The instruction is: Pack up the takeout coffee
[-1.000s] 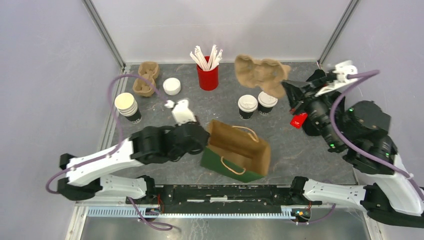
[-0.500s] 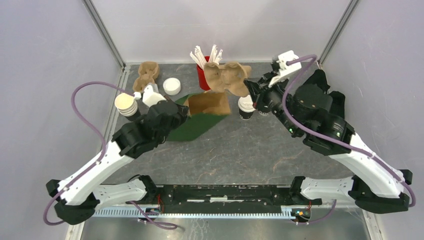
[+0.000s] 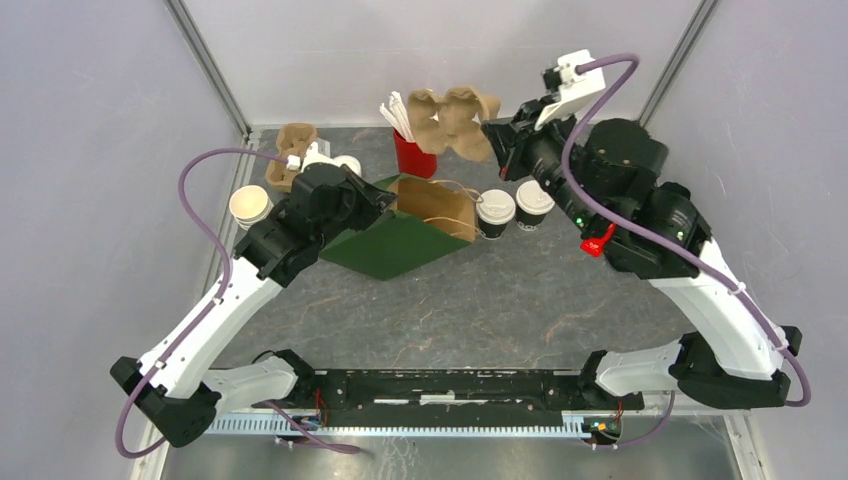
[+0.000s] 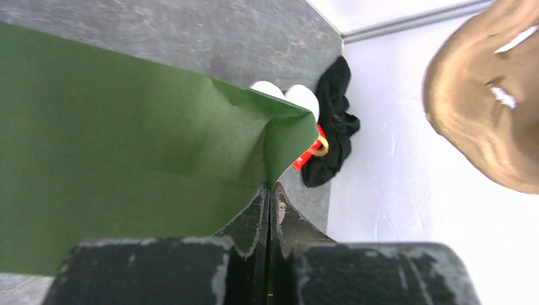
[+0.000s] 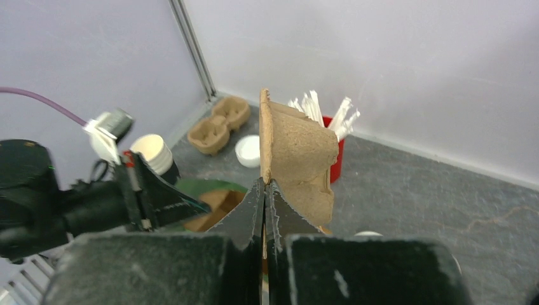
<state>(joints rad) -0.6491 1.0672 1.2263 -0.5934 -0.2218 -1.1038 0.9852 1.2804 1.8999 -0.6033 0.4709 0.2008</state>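
Two takeout coffee cups (image 3: 495, 211) (image 3: 533, 203), black with white lids, stand upright side by side right of centre. My left gripper (image 3: 378, 203) is shut on the edge of a green paper bag (image 3: 395, 245). The bag's brown mouth (image 3: 432, 200) faces the cups. In the left wrist view the fingers (image 4: 268, 188) pinch the green bag (image 4: 127, 146), with the cup lids (image 4: 304, 99) just past its corner. My right gripper (image 3: 492, 135) is shut on a brown pulp cup carrier (image 3: 452, 118), held in the air above the bag's far side. The right wrist view shows that carrier (image 5: 297, 152) clamped on edge.
A red holder (image 3: 413, 156) of white sticks stands at the back, just below the held carrier. More pulp carriers (image 3: 292, 152) and a stack of white lids (image 3: 349, 162) sit at the back left. A stack of lidless cups (image 3: 250, 207) stands beside my left arm.
My left arm has swung the bag from the near centre a little back and left and laid it with its mouth toward the cups. My right arm carried the carrier leftward, over the red holder.
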